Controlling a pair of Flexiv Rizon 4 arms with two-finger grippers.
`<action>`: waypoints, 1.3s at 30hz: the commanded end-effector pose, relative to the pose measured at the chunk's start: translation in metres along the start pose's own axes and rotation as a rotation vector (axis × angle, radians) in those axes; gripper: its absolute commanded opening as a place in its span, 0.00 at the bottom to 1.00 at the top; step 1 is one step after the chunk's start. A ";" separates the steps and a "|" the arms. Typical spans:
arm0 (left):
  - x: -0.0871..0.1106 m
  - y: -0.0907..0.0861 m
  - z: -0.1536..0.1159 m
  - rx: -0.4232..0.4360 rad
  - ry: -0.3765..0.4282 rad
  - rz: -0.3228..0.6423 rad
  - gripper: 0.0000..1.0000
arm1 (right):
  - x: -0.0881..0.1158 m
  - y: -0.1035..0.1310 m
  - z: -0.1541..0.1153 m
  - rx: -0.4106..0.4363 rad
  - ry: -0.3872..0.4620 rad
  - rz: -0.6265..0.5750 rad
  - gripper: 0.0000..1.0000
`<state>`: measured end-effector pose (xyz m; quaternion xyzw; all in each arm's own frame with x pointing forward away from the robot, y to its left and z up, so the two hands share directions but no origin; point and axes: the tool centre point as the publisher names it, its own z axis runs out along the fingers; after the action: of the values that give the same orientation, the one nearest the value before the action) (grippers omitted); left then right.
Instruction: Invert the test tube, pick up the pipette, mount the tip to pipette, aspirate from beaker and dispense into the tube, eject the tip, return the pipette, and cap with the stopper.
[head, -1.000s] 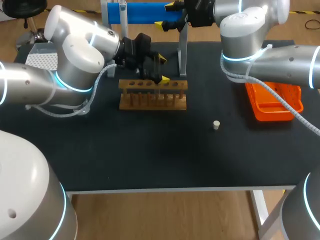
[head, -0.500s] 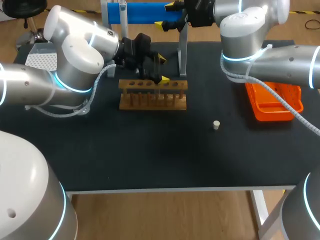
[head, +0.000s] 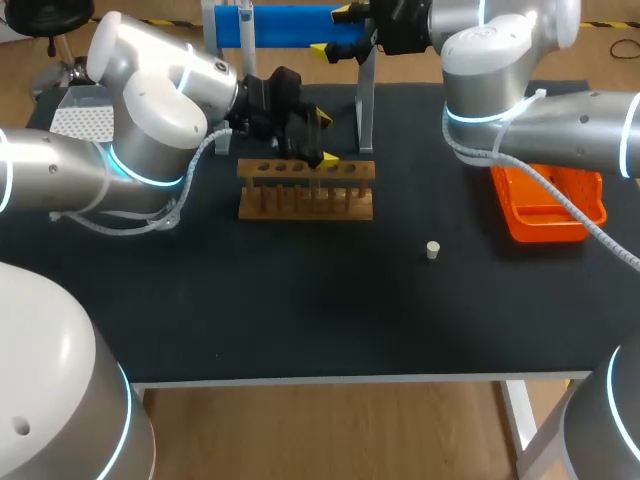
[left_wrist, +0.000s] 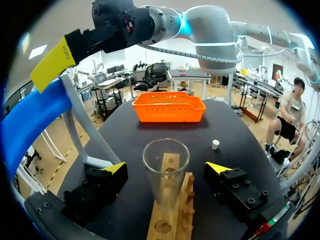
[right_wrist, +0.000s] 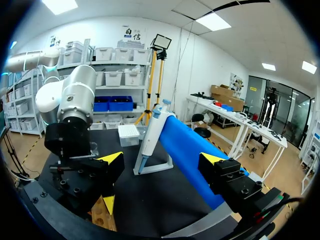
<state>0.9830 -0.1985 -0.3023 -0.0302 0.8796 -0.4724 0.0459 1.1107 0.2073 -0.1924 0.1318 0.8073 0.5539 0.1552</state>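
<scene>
Black cloth covers the desk (head: 300, 300), and a white perforated box (head: 80, 120), probably holding the tips, sits at its far left corner.

Next along, the left tool (head: 325, 138) hangs over the wooden rack (head: 305, 190), which stands toward the far edge, left of centre. Its fingers are spread. The test tube (left_wrist: 165, 195) stands upright in the rack between them, mouth up, with a gap on each side, so nothing grips it.

At the far edge, the pipette (right_wrist: 151, 131) rests upright on its stand (head: 366, 100). The right tool (right_wrist: 162, 160) is also spread, with the stand's blue bar running between its fingers and touching neither.

I judge the step in hand to be the pipette pickup. To do it well, the right tool should centre on the white pipette body so both fingers meet it together. It should then lift straight off the stand without dragging it, staying clear of the left arm just beside it.

Further right, the small white stopper (head: 433, 250) stands alone on open cloth, and an orange basket (head: 548, 205) sits by the right edge.
</scene>
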 end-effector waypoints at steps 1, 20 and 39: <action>0.000 0.000 0.000 -0.001 0.000 -0.001 1.00 | 0.012 -0.016 -0.038 0.028 0.000 -0.023 1.00; 0.000 0.000 0.000 -0.001 0.000 -0.001 1.00 | 0.070 -0.102 -0.204 -0.012 0.000 0.039 1.00; 0.000 0.000 0.000 -0.001 0.000 -0.001 1.00 | 0.154 -0.172 -0.293 0.075 0.023 0.078 1.00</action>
<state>0.9827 -0.1984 -0.3024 -0.0302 0.8795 -0.4728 0.0460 0.8780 -0.0096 -0.2837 0.1601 0.8242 0.5303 0.1176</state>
